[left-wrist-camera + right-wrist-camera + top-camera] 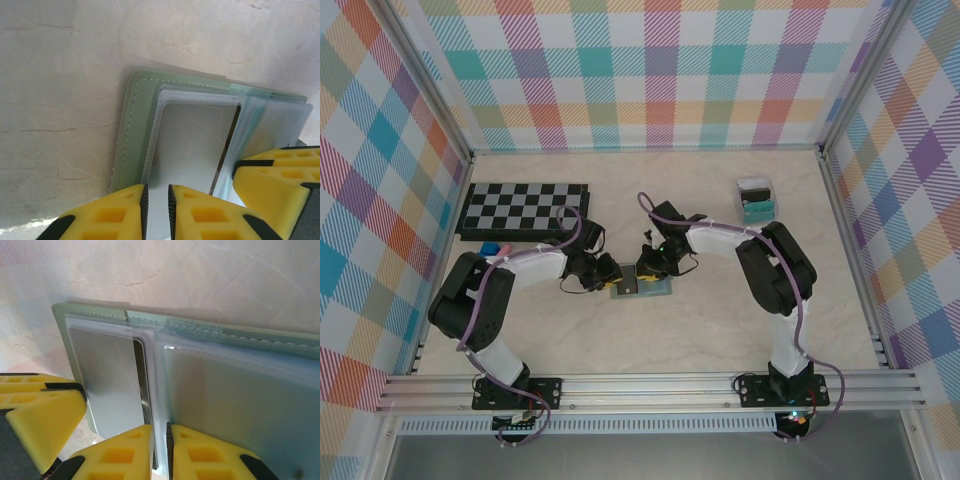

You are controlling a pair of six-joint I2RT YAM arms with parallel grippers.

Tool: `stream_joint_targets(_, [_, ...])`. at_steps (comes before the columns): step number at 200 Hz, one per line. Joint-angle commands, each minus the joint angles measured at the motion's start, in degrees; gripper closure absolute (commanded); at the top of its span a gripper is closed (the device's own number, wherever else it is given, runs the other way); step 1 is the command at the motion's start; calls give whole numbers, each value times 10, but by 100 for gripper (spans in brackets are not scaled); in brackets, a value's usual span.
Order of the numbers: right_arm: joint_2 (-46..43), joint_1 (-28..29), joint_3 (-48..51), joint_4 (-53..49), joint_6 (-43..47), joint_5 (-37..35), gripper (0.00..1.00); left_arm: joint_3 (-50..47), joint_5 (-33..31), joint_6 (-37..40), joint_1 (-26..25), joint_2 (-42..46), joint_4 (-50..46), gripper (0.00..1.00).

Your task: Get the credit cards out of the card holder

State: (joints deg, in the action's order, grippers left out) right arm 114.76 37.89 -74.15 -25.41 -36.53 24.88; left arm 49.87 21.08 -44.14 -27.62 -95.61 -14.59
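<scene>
The card holder (654,290) lies open and flat at the middle of the table (740,320), with the left gripper (156,206) at its 9 o'clock side and the right gripper (160,450) near 12 o'clock. Both sets of jaws are drawn narrow, each still slightly open with nothing pinched between the fingers. The task looks barely begun: the holder is open, but the cards seem not yet pulled out, and the pale pockets hide them too well to tell.
</scene>
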Motion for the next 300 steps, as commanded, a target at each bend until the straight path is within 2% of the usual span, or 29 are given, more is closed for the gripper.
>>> stream_joint_targets(1, [10, 3, -14, 12, 13, 23, 84, 14, 7, -2, -4, -8, 1, 82])
stream_joint_targets(41, [21, 4, -18, 11, 16, 24, 87, 18, -8, 8, -4, -11, -36, 85])
stream_joint_targets(122, [30, 3, -19, 17, 20, 30, 86, 20, -29, 16, -4, -28, -65, 87])
stream_joint_targets(228, [41, 4, -23, 7, 38, 27, 85, 13, -31, 18, -4, -48, -63, 91])
stream_joint_targets(300, [48, 5, -31, 4, 59, 52, 85, 15, -26, 19, -4, -54, -59, 92])
